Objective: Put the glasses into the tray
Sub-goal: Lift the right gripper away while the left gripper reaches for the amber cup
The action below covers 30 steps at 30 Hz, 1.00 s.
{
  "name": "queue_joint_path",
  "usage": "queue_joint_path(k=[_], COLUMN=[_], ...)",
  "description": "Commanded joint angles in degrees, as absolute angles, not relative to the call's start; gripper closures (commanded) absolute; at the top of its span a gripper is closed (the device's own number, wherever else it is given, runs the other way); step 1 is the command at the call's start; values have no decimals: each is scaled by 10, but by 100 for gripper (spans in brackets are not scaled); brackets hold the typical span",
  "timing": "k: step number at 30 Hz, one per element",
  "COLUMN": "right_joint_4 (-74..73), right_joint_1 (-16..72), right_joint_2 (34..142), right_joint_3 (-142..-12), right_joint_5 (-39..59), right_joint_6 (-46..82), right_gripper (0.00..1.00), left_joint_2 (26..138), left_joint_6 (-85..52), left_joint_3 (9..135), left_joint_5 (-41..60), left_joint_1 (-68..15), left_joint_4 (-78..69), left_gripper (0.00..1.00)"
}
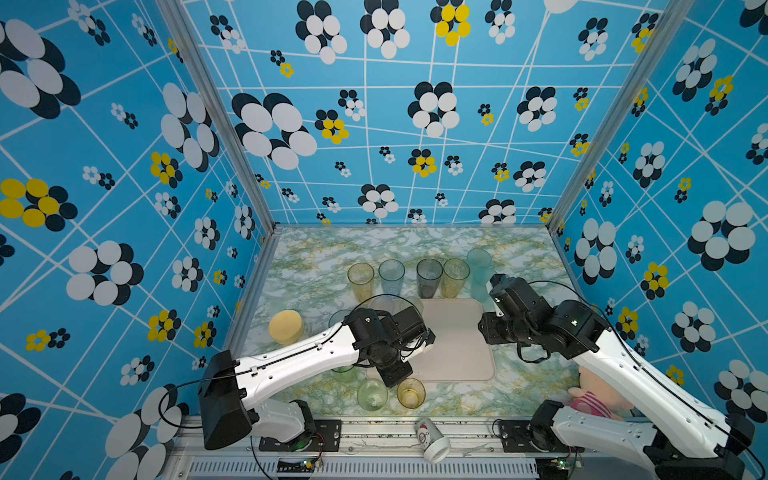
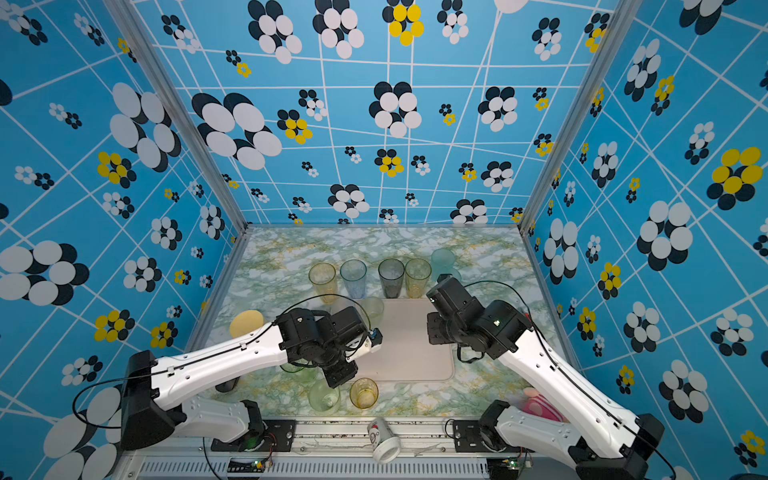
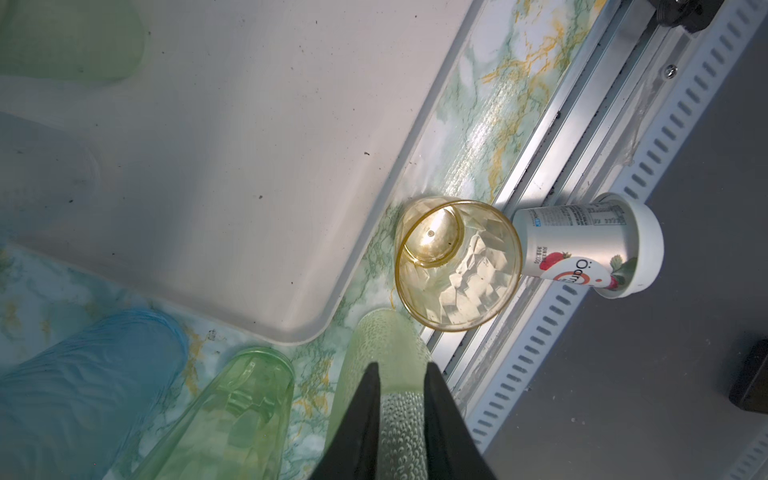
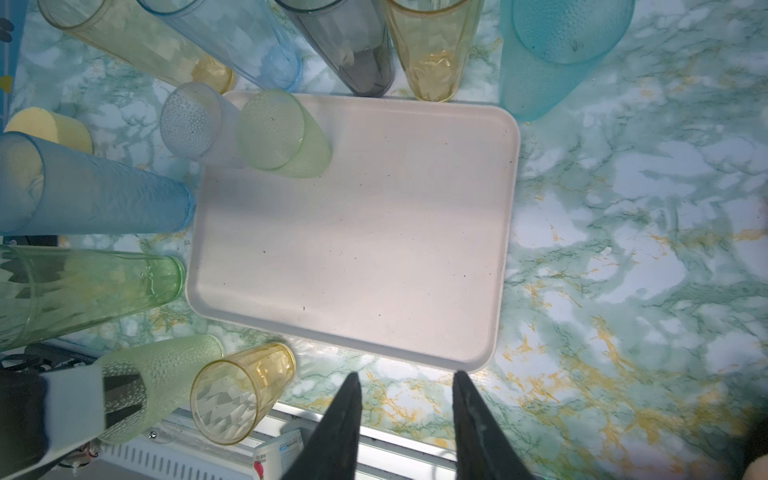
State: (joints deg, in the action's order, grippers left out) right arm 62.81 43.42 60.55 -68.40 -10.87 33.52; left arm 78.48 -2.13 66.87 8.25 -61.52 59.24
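**Top views.** I find the tray (image 1: 457,353) at lower centre in both top views (image 2: 411,353), its middle bare. A row of tall tumblers (image 1: 429,277) stands upright just above it in frame. The left arm (image 1: 299,365) reaches over the tray's left edge, and the right arm (image 1: 623,374) hangs at its right edge. Below the tray, a dimpled green tumbler (image 1: 372,395) and a short amber tumbler (image 1: 410,392) stand side by side.

**Left wrist view.** The left gripper (image 3: 402,365) is part open and closing on the wall of the dimpled green tumbler (image 3: 386,332), and glass shows in the gap between its jaws. The short amber tumbler (image 3: 457,266) stands just beside a toppled white printed cup (image 3: 590,245).

**Right wrist view.** The right gripper (image 4: 406,372) stands open and empty, over the marbled table (image 4: 623,249) beside the tray (image 4: 353,249). A pale green short tumbler (image 4: 282,133) stands on one tray corner.
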Motion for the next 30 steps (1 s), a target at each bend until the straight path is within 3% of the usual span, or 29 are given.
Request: queue_joint_path(k=[1, 30], right_joint_4=[645, 677], right_joint_1=[431, 417], right_joint_2=[605, 567], right_joint_3=[-667, -658], right_joint_5=[-126, -138], right_joint_6=[349, 354], right_gripper=[61, 61], left_joint_2=[800, 898], left_joint_6=[-33, -13], left_joint_3=[661, 663], left_joint_5=[99, 79], left_joint_1=[-626, -628], left_joint_4=[562, 534], left_gripper=[77, 76])
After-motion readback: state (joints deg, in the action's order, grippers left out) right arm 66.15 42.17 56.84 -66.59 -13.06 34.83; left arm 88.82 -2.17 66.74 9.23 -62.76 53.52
